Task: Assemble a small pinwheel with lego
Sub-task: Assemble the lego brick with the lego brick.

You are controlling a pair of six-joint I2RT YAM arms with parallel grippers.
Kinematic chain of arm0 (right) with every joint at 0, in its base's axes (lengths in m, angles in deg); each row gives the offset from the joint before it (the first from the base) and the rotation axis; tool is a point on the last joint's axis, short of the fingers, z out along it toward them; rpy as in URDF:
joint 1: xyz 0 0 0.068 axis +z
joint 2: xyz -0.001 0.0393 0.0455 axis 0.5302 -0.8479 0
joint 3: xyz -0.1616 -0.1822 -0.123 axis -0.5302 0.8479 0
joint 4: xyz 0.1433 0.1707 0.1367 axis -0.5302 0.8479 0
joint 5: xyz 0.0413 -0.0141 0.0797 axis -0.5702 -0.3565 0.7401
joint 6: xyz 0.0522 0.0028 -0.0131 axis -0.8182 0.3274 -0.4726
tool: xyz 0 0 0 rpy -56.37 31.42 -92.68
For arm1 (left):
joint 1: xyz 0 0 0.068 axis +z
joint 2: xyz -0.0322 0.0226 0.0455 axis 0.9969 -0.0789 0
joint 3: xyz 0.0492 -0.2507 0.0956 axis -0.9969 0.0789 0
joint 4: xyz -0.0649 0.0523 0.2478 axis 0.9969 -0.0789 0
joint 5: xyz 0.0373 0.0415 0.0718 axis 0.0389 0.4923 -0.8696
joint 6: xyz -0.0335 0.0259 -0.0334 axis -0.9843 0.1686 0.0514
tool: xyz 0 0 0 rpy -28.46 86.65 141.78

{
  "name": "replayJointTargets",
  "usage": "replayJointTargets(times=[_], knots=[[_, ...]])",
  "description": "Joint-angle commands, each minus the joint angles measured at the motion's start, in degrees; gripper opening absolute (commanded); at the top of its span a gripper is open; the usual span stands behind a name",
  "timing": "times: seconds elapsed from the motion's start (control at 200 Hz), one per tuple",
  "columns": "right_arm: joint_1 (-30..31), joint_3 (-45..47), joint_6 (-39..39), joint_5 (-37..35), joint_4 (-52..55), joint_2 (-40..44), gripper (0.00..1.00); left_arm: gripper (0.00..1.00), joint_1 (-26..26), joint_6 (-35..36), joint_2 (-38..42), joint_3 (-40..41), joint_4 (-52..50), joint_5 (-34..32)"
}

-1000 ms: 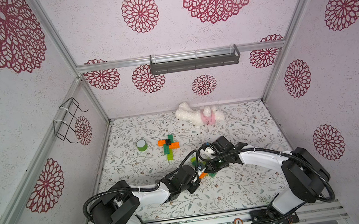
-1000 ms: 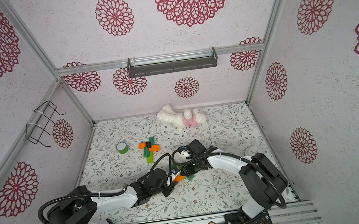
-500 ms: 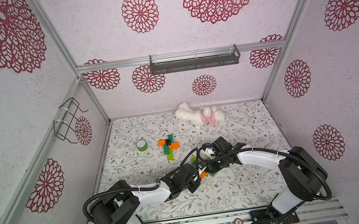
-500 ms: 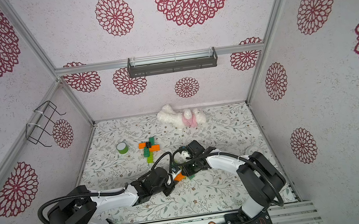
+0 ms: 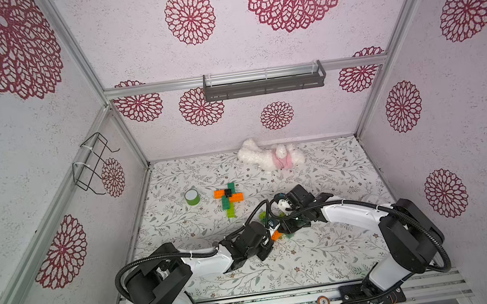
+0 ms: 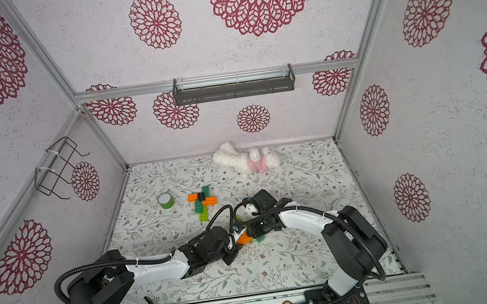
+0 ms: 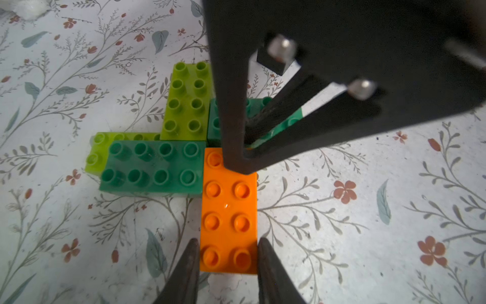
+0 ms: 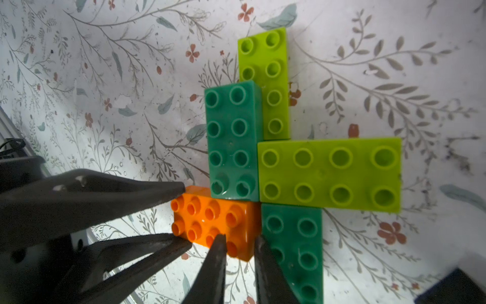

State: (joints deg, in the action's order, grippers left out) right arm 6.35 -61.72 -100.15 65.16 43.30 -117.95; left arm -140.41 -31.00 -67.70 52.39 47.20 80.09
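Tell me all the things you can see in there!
orange brick: one, orange, front-centre cluster.
dark green bricks: two, dark green, same cluster.
lime green bricks: two, lime, same cluster.
black block: one, black, beyond the cluster, partly hidden.
built pinwheel: one, orange-green-black, farther back.
tape roll: one, green, left of the pinwheel.
plush toy: one, white-pink, by back wall.
shelf: one, grey, back wall.
wire rack: one, black, left wall.
left gripper: one, black, clamped on orange brick.
right gripper: one, black, slightly open above the cluster.

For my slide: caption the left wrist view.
Left end effector grips an orange brick butted against green bricks; right end effector over its far end.
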Motion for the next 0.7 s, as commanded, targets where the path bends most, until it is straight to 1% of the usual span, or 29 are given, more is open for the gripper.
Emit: replayJointTargets(times=[0.0, 0.105, 0.21, 0.37, 0.47, 0.6, 0.696], knots=[[-0.11, -0.94, 0.32, 1.08, 2.05, 2.6, 0.27, 0.28, -0.17, -0.49, 1.71, -0.89, 2.7, -1.07], [-1.55, -1.39, -0.25, 2.84, 2.17, 3.48, 0.3, 0.28, -0.17, -0.22, 1.85, -1.24, 2.13, -0.98], [-3.92, -0.8, -0.72, 5.16, 1.44, 4.57, 0.35, 0.27, -0.19, 0.15, 1.79, -1.5, 1.55, -0.32], [-6.48, -0.2, 0.21, 4.56, 2.14, 5.74, 0.43, 0.27, -0.17, 0.81, 0.76, -2.56, -0.6, 0.28], [-6.82, -0.93, 1.87, 3.31, 4.03, 4.96, 0.47, 0.27, -0.17, 0.96, 0.63, -2.58, -0.86, 0.19], [-6.82, -1.56, 2.56, 4.06, 4.38, 3.56, 0.52, 0.27, -0.16, 1.2, 0.35, -3.05, -2.01, 0.39], [-6.84, -1.99, 2.88, 4.26, 4.42, 2.38, 0.53, 0.27, -0.17, 1.46, 0.28, -3.17, -2.6, 0.59]])
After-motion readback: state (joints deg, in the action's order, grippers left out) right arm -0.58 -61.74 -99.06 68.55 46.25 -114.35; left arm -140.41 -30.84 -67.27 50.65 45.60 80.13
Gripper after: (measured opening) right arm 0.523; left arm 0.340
